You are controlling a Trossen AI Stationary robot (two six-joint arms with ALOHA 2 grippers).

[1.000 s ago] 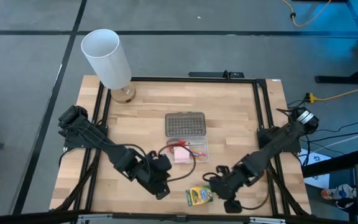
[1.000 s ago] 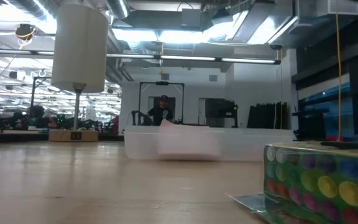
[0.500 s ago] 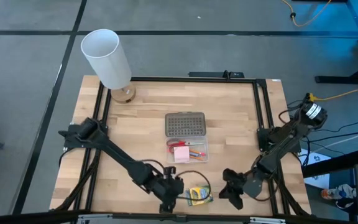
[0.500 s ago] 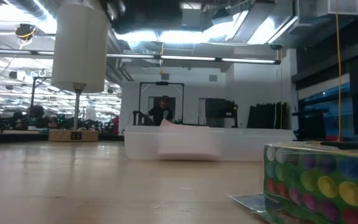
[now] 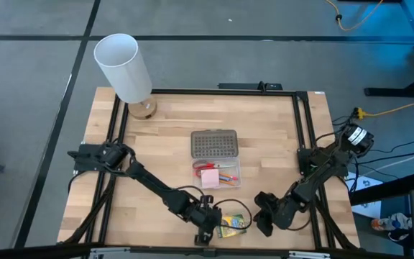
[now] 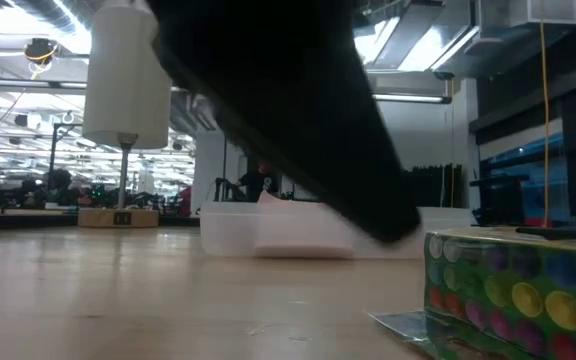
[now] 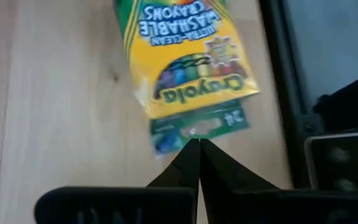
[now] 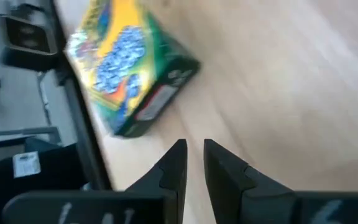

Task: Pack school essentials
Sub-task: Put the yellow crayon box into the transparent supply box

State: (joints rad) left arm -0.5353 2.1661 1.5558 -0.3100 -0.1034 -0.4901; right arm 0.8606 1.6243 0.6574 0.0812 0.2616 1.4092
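Note:
The yellow-green crayon box (image 5: 233,224) lies flat near the table's near edge, and it also shows in the low view (image 6: 518,290). My left gripper (image 5: 205,220) is shut, with its tips (image 7: 197,144) right at the box's green end (image 7: 197,126). My right gripper (image 5: 264,216) hovers just right of the box, its fingers a narrow gap apart (image 8: 194,149), and the box (image 8: 126,74) lies ahead of it. The clear case (image 5: 216,173) at mid-table holds the pink sticky-note pad (image 5: 209,178), the red-handled scissors and the orange pencils (image 5: 228,176). My left gripper's shut fingertips (image 7: 191,152) slant steeply down from the table's left side at the crayon box's green end flap (image 7: 194,129). I cannot tell whether they touch it. The box lies flat on the table.
The grey dotted lid (image 5: 214,144) lies just beyond the case. The tall white cylinder (image 5: 123,68) stands on a wooden base at the far left corner. A black frame rail (image 5: 304,144) runs along the table's sides. Bare wood lies left of the case.
My left gripper has swung from beside the case toward the near edge and to the right, ending at the crayon box's left end. My right gripper has come down beside the box. In the low view, a dark arm has come into the top.

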